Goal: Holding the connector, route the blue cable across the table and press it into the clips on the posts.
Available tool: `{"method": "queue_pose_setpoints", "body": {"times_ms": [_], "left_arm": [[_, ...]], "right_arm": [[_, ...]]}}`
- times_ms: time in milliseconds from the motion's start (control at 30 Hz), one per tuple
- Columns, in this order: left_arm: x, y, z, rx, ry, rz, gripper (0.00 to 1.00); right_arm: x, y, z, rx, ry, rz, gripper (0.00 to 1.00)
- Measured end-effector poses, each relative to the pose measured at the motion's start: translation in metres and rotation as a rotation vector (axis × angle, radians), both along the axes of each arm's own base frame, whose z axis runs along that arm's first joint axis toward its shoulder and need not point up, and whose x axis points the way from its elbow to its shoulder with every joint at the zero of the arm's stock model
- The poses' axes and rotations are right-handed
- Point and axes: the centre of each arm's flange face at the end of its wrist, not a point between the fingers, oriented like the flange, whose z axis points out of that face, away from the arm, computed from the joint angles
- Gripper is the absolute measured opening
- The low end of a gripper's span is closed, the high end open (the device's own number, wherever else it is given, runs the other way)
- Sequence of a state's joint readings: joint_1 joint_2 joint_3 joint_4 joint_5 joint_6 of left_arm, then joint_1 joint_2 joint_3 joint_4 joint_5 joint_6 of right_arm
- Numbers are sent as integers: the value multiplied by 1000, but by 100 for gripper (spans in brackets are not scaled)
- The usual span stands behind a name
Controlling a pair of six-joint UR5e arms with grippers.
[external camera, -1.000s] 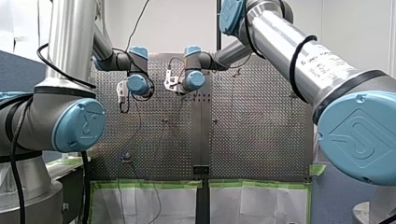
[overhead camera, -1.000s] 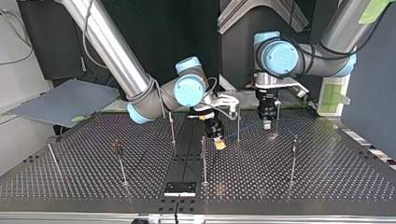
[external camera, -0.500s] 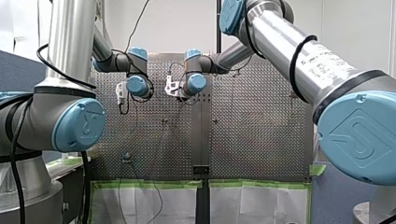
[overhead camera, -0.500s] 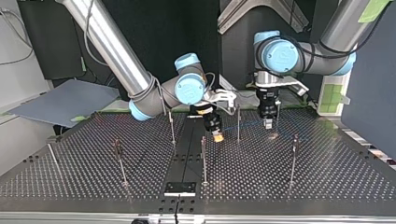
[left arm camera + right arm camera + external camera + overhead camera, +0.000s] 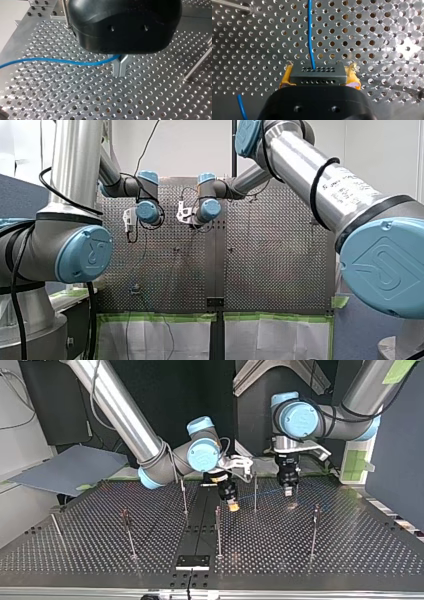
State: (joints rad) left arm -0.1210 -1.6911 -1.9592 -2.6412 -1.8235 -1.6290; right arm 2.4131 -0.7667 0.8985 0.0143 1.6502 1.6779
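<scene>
Right gripper (image 5: 233, 506): yellow pads clamped tight on the dark connector (image 5: 319, 75), one pad at each end. It hangs low over the desk (image 5: 320, 555), just beside the dark centre strip (image 5: 200, 525), toward the edge where the arms stand. Blue cable (image 5: 311, 37) leaves the connector's hole-dotted face and runs straight out over the perforations. Left gripper (image 5: 120, 71): metal fingers pressed together, only a thin seam, pinching the blue cable up near the black body; tips just above the desk. The cable trails off sideways in a slack curve. Top view: a thin blue line spans between both grippers, passing a slim post (image 5: 255, 491); whether it is seated there, cannot tell.
</scene>
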Motion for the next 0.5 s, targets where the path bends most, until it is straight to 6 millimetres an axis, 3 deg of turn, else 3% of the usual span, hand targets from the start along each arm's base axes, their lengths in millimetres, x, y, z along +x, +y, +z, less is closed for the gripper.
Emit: {"method": "queue_pose_setpoints", "body": {"times_ms": [500], "left_arm": [[-24, 1, -38, -9, 23, -8, 0]], "right_arm": [[-23, 22, 25, -15, 12, 1, 0]]}}
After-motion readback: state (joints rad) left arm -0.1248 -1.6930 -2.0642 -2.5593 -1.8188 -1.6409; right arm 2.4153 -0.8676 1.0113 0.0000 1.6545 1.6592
